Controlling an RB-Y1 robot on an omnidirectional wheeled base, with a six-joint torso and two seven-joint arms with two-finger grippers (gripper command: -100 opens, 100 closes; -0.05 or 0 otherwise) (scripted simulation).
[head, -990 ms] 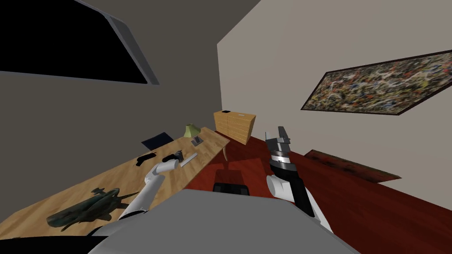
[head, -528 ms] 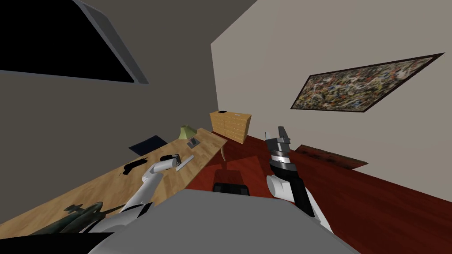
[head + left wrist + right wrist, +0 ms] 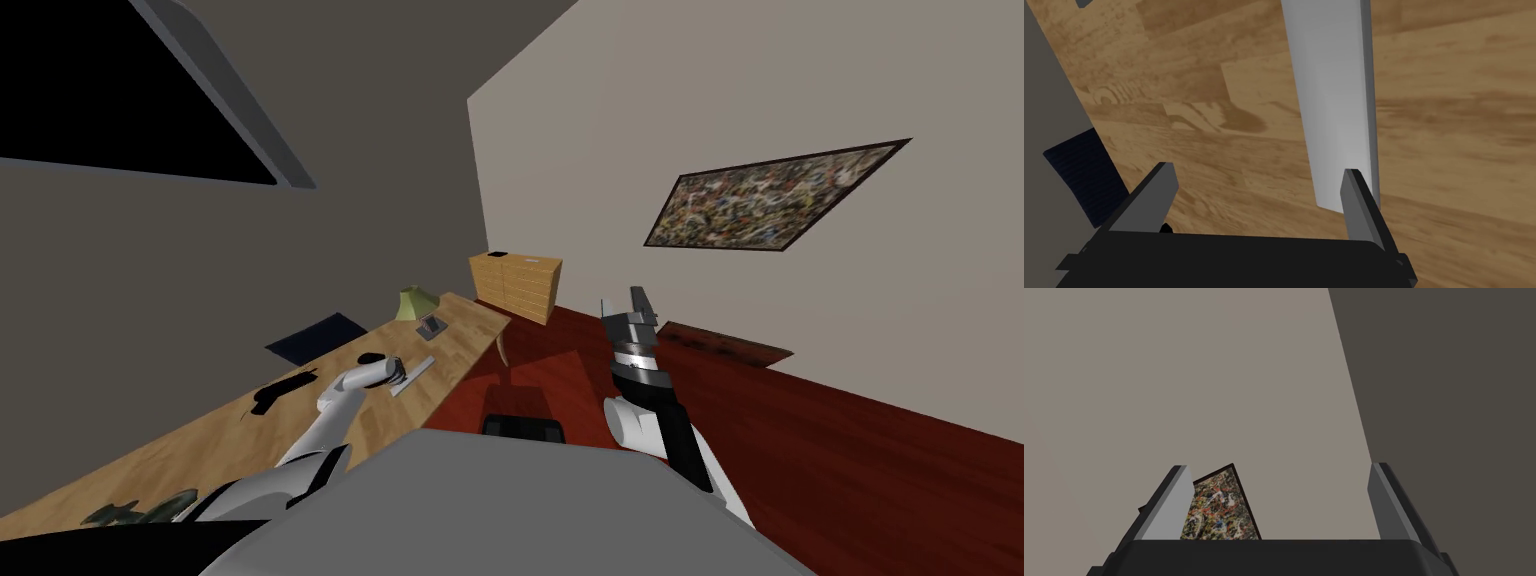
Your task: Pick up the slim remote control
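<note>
One slim grey remote control (image 3: 415, 374) lies flat on the table (image 3: 200, 440), lower left of centre, at the wide-open left gripper (image 3: 1259, 170); judged light, rigid, slick: pinch across its narrow sides

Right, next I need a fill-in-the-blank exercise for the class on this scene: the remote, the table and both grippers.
The slim remote is light ___ in colour.
It lies flat on a ___ table.
The left gripper is at one end of it with its fingers ___.
The right gripper, raised away from the table, holds ___.
Missing words: grey; wooden; open; nothing.
</note>
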